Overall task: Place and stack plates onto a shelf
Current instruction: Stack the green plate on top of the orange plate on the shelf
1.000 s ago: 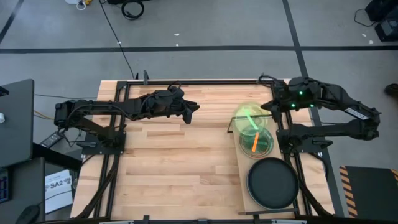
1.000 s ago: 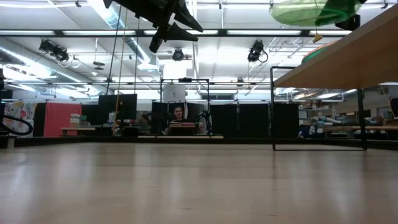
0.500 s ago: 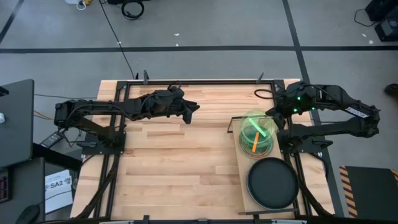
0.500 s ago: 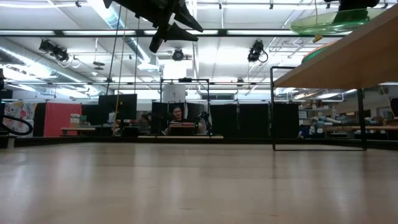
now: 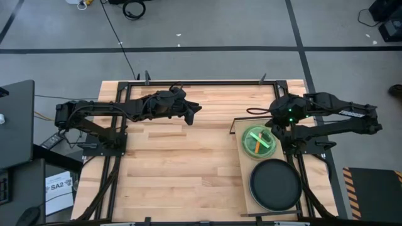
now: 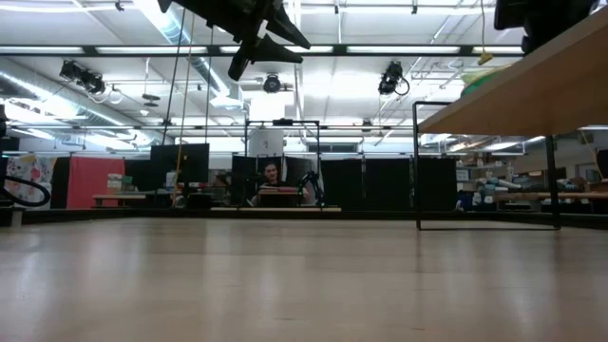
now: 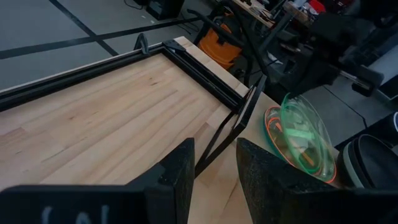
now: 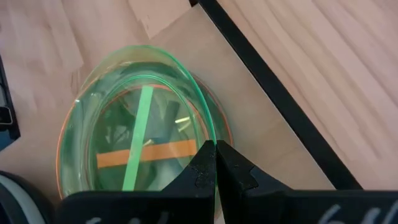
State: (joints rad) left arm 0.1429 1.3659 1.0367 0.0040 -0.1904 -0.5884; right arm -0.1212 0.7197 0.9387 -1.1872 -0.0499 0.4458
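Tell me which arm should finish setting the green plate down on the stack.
Right. The right gripper already pinches the lime green plate's rim, tilted over the orange plate on the shelf. The left gripper hangs above mid-table, jaws empty.

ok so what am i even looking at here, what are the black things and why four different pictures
Two robot arms at a wooden table, filmed by four cameras at once: one overhead, one at table-top height, and one on each arm's wrist. The left gripper hangs over the bare tabletop, fingers slightly apart, holding nothing. The right gripper pinches the rim of a lime green plate, tilted over an orange plate on the shelf, a light board raised on a black frame along the table's right side. A black plate lies on the board beside them. At table-top height you mostly see the room behind.
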